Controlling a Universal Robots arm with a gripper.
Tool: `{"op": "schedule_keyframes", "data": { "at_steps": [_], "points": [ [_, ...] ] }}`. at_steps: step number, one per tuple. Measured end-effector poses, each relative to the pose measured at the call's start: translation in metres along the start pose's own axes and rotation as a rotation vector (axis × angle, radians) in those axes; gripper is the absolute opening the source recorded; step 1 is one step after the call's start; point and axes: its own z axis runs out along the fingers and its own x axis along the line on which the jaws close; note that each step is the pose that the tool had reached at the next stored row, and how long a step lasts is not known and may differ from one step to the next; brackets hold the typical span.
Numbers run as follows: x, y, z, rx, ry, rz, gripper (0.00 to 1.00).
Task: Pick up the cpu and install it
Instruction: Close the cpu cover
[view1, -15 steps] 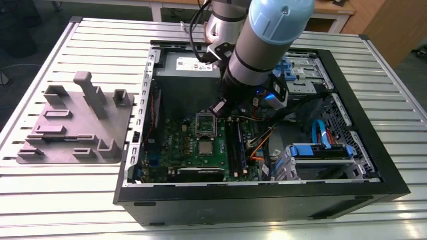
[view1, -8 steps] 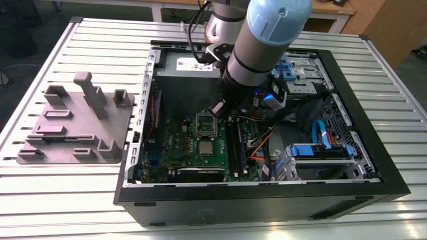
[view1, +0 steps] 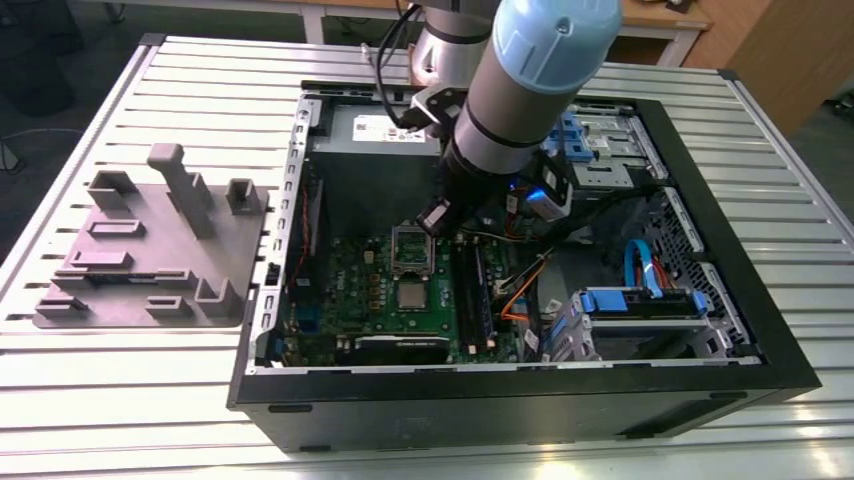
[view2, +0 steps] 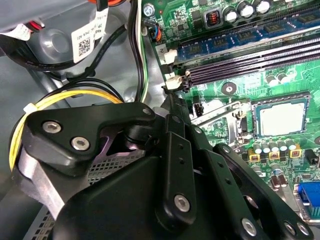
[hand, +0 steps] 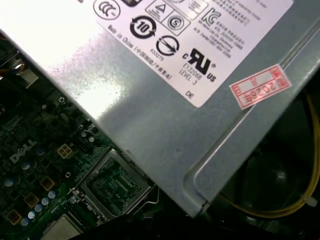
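Note:
The cpu (view1: 411, 296) is a small silver-grey square lying flat on the green motherboard (view1: 360, 300) inside the open computer case. It also appears in the second wrist view as the cpu (view2: 281, 119), inside a dark frame. In the first wrist view only a corner of the cpu (hand: 62, 231) shows. A metal-framed socket (view1: 410, 250) lies between the chip and the power supply, seen too as the socket (hand: 117, 185). My gripper (view1: 438, 218) hangs over the board just beyond the socket, apart from the chip. Its black linkage (view2: 175, 165) is over the far edge of the board.
A grey power-supply box (view1: 380, 128) fills the case's far end and looms close as the box (hand: 165, 100). Memory slots (view1: 470, 290), orange cables (view1: 523, 292) and a blue drive caddy (view1: 641, 300) lie toward the exterior view's right. A grey tray with posts (view1: 147, 250) stands outside at the left.

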Motion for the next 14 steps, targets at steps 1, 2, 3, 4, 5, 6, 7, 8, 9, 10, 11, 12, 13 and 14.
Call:
{"op": "schedule_keyframes", "data": {
  "at_steps": [1, 2, 3, 4, 5, 6, 7, 8, 9, 10, 11, 12, 13, 14],
  "points": [
    [0.0003, 0.0002, 0.0000, 0.0030, 0.0027, 0.000, 0.10],
    [0.0005, 0.0004, 0.0000, 0.0057, 0.0052, 0.000, 0.10],
    [0.0007, 0.0006, 0.0000, 0.0075, 0.0069, 0.000, 0.10],
    [0.0009, 0.0008, -0.0003, 0.0082, 0.0077, 0.000, 0.10],
    [0.0010, 0.0009, -0.0004, 0.0086, 0.0080, 0.000, 0.10],
    [0.0011, 0.0011, -0.0008, 0.0090, 0.0085, 0.000, 0.10],
    [0.0013, 0.0013, -0.0012, 0.0092, 0.0087, 0.000, 0.10],
    [0.0014, 0.0015, -0.0015, 0.0092, 0.0085, 0.000, 0.10],
    [0.0015, 0.0017, -0.0020, 0.0094, 0.0087, 0.000, 0.10],
    [0.0016, 0.0019, -0.0023, 0.0100, 0.0091, 0.000, 0.10],
    [0.0017, 0.0021, -0.0026, 0.0111, 0.0101, 0.000, 0.10],
    [0.0019, 0.0023, -0.0030, 0.0123, 0.0112, 0.001, 0.10],
    [0.0019, 0.0025, -0.0033, 0.0138, 0.0125, 0.001, 0.10],
    [0.0020, 0.0026, -0.0036, 0.0156, 0.0142, 0.001, 0.10]
  ]
}}
